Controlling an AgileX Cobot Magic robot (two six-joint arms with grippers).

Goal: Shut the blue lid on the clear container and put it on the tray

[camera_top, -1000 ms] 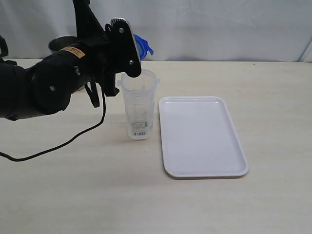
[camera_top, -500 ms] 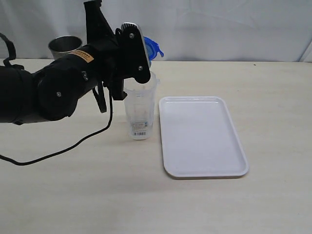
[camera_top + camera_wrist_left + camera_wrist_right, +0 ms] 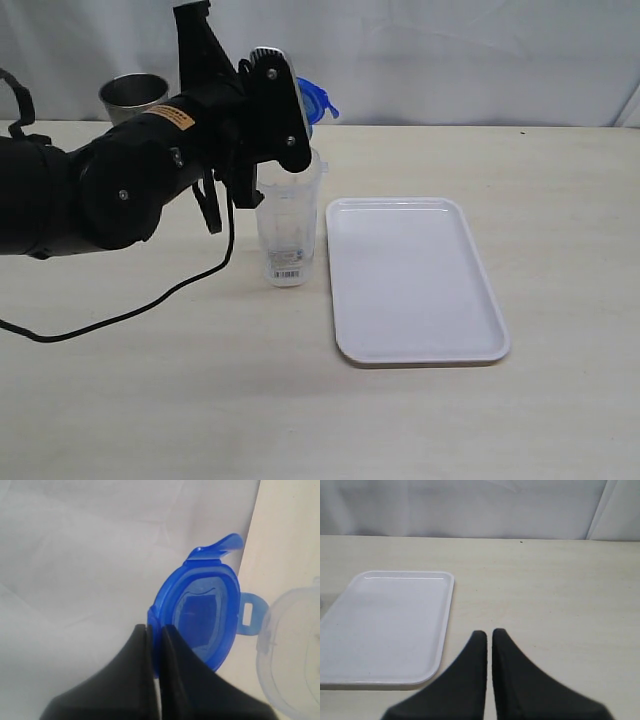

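The clear container stands upright on the table just left of the white tray, its barcode label near the base. My left gripper is shut on the edge of the blue lid, holding it in the air just above and behind the container's open rim. In the exterior view the blue lid peeks out past the left gripper. My right gripper is shut with nothing in it, over bare table beside the tray. It does not show in the exterior view.
A grey steel cup stands at the back left behind the left arm. A black cable trails over the table on the left. A white curtain backs the table.
The left arm carried the blue lid a little to the right, behind and above the container's rim. It barely moved in the last half second.
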